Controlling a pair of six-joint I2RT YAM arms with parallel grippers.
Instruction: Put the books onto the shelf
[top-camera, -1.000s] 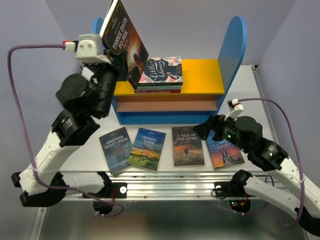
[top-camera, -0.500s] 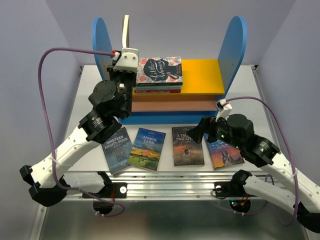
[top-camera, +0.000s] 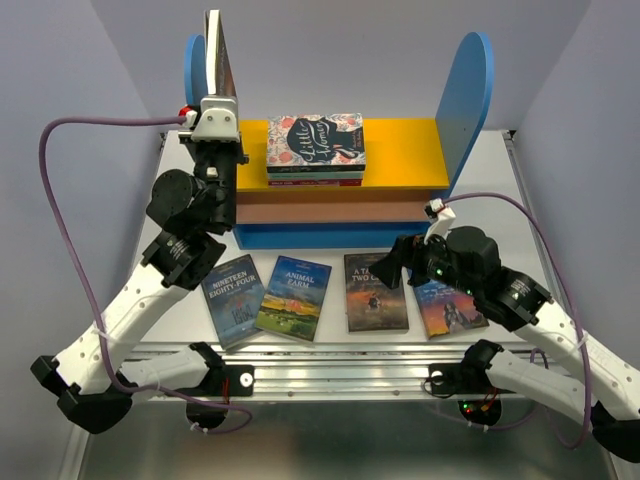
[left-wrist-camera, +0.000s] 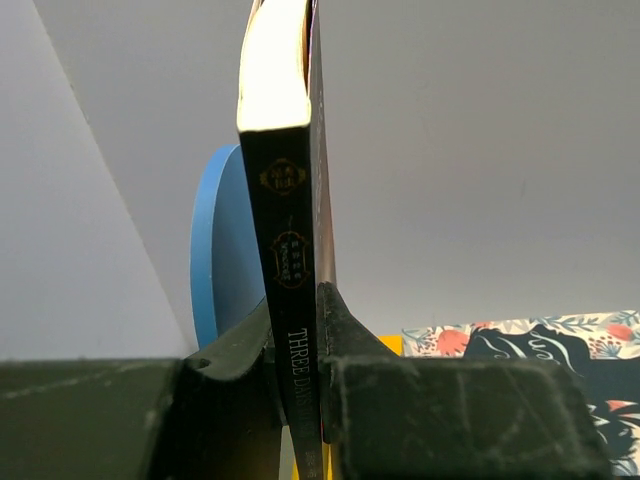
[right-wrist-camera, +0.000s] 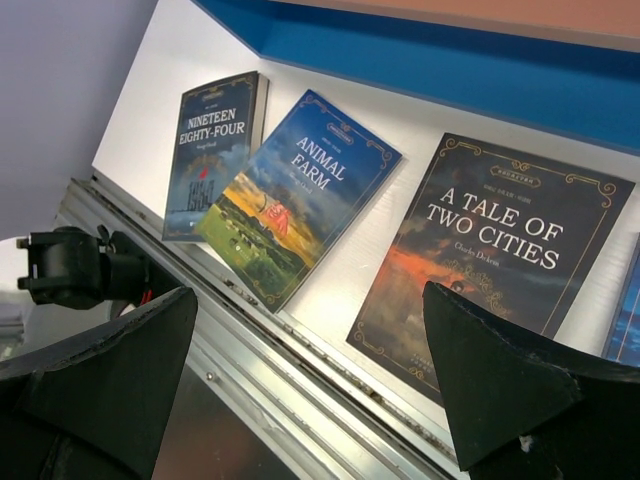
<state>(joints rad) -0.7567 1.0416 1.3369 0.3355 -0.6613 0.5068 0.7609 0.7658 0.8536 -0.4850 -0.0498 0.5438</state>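
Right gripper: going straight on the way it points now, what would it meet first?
Most likely the Animal Farm book, flat on the table, framed between the right gripper's open fingers. The bare strip beside A Tale of Two Cities is also possible; depth is unclear.

Plain lavender-grey walls (top-camera: 330, 40) enclose a white worktop (top-camera: 500, 160); an aluminium rail (top-camera: 330, 366) runs along its near edge, above a grey floor (top-camera: 330, 440). Even, diffuse lighting.
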